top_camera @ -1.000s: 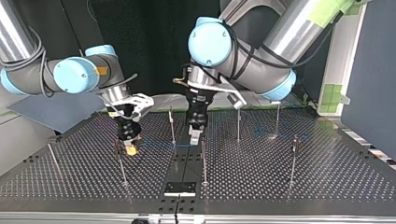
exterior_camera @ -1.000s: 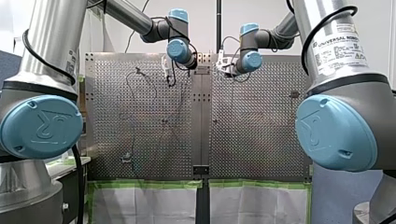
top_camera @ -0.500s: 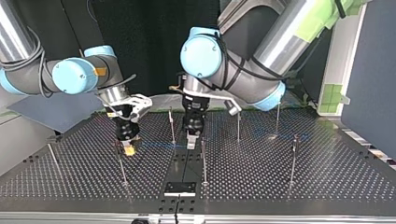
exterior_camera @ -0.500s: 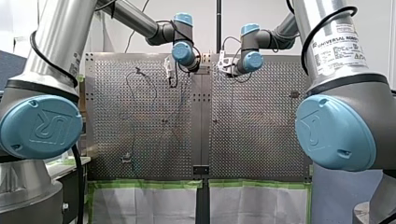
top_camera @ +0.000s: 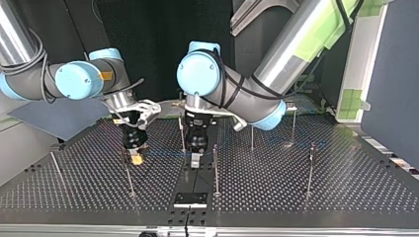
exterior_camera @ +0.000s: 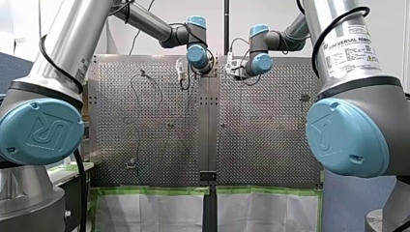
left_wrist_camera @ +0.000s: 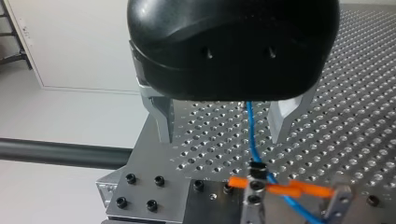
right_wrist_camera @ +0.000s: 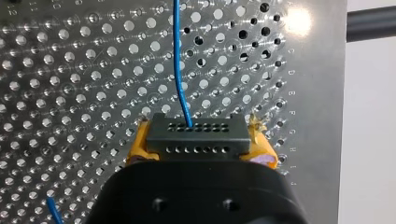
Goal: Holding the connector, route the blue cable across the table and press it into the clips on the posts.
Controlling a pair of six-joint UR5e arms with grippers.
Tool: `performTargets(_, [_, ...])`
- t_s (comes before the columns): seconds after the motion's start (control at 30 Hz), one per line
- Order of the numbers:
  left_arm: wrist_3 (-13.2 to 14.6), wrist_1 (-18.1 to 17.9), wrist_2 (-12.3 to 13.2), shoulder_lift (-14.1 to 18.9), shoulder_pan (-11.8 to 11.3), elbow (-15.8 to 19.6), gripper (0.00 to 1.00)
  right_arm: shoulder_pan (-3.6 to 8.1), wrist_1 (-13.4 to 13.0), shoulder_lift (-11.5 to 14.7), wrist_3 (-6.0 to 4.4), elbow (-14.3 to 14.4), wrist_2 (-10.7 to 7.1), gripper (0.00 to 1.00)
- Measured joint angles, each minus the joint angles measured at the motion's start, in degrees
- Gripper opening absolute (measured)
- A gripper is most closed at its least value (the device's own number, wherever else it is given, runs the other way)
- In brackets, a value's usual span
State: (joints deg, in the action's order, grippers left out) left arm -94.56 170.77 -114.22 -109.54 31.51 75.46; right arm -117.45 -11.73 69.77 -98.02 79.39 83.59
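my right gripper (top_camera: 137,157) is clamping the connector (right_wrist_camera: 196,135) in its yellow pads (right_wrist_camera: 137,150) at the table's (top_camera: 296,197) far middle, my left gripper (left_wrist_camera: 223,134) is hovering open around the blue cable (left_wrist_camera: 251,133) just above the clip (left_wrist_camera: 256,168) on a post (left_wrist_camera: 252,201), so pressing in seems barely begun.

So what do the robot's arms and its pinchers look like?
My left arm and my right arm are shiny silver tubes with round light-blue caps at the joints and black cables along them. My right arm has a white label reading Universal Robots. The left gripper is a rounded black block with two metal fingers; the right gripper is black with yellow pads.
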Motion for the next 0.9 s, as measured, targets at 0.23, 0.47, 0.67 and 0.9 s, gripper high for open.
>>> performTargets(0.23, [0.81,2.23,-0.60,-2.83,0.31,-2.90,1.00,0.00,-0.05,0.00,0.00,0.01,0.00,0.00])
performTargets(0.47, [0.98,3.53,-2.63,-6.24,0.48,-5.63,1.00,0.01,-0.03,-0.01,0.00,0.01,-0.01,0.00])
performTargets(0.67, [1.05,3.95,-4.16,-6.85,0.66,-5.85,0.75,0.03,-0.06,0.00,0.00,0.00,0.00,0.00])
performTargets(0.9, [1.40,4.51,-4.88,-6.85,1.01,-5.87,0.23,0.06,-0.06,0.00,0.00,0.01,-0.08,0.00])
